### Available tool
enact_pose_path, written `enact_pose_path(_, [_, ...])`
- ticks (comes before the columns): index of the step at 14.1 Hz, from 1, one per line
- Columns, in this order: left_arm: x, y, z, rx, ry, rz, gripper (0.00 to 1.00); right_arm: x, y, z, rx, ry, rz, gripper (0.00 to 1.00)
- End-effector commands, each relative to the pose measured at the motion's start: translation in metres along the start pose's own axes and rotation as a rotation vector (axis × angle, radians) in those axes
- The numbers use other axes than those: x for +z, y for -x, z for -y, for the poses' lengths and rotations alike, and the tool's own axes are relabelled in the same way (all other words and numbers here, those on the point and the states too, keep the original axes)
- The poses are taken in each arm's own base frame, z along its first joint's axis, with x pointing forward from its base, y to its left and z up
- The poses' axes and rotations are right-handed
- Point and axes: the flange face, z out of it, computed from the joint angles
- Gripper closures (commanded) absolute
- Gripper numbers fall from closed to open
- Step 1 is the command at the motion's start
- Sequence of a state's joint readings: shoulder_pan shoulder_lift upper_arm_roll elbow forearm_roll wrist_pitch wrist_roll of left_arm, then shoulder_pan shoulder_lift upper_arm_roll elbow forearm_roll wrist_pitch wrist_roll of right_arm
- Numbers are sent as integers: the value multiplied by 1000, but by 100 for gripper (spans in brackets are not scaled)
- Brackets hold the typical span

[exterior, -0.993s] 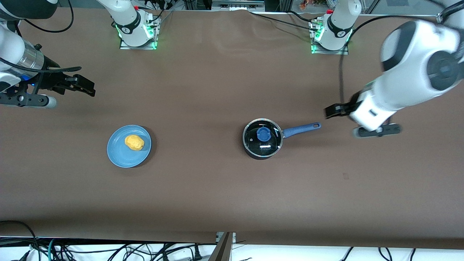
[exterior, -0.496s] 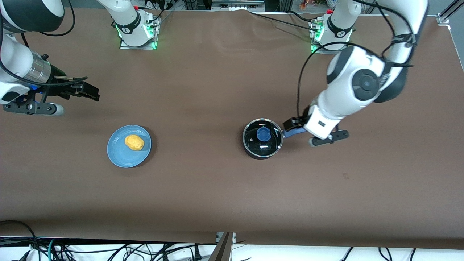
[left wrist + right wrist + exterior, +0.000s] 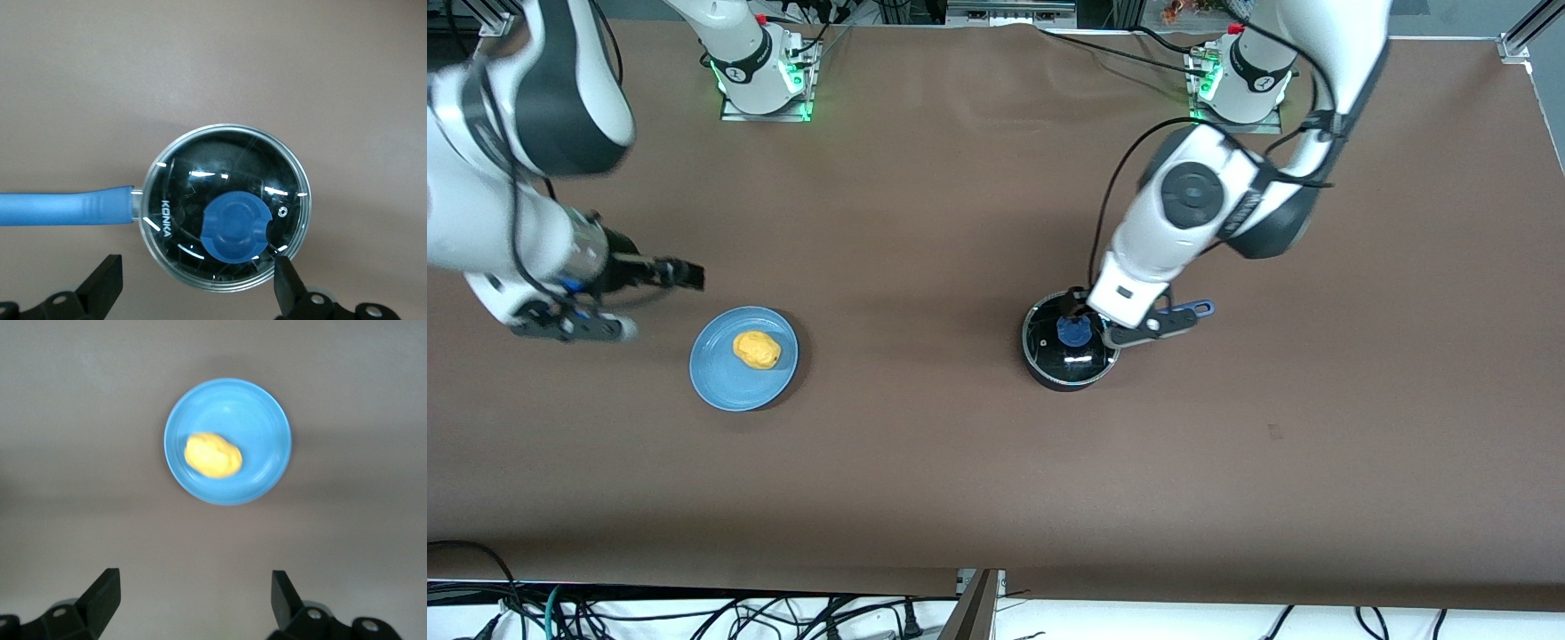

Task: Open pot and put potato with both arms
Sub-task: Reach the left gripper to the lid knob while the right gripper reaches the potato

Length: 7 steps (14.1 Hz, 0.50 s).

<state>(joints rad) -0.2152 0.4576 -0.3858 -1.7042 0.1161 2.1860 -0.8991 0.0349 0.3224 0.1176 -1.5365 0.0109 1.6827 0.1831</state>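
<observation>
One pot [image 3: 1069, 356], one lid [image 3: 230, 207], one potato [image 3: 756, 349], one plate [image 3: 720, 382], two arms [image 3: 1200, 204].

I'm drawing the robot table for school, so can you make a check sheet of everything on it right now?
Surface: brown table, bare cover.
Job's things: pot with its glass lid on, blue knob on top; potato on the blue plate, toward the right arm's end.
Clutter: nothing seen.
Grippers: left gripper over the pot lid, jaws open; right gripper over bare table beside the plate, jaws open.
Cables: black cables on the arms; more below the table edge.
Surroundings: arm bases with green lights.
</observation>
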Motion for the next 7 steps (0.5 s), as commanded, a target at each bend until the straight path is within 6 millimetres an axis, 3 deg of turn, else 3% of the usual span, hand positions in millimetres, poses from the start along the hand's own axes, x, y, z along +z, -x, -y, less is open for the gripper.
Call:
enact_pose_path(1, [15, 8, -18, 53, -20, -65, 0, 61, -36, 33, -85, -3, -18, 0])
enact_pose_path(2, [22, 10, -19, 82, -39, -82, 0, 88, -47, 46, -126, 10, -26, 0])
enact_pose_path(4, [33, 17, -25, 126, -66, -96, 0, 131, -59, 47, -253, 76, -17, 0])
enact_pose_path(7, [40, 16, -25, 141, -75, -95, 0, 165, -70, 33, -431, 86, -9, 0])
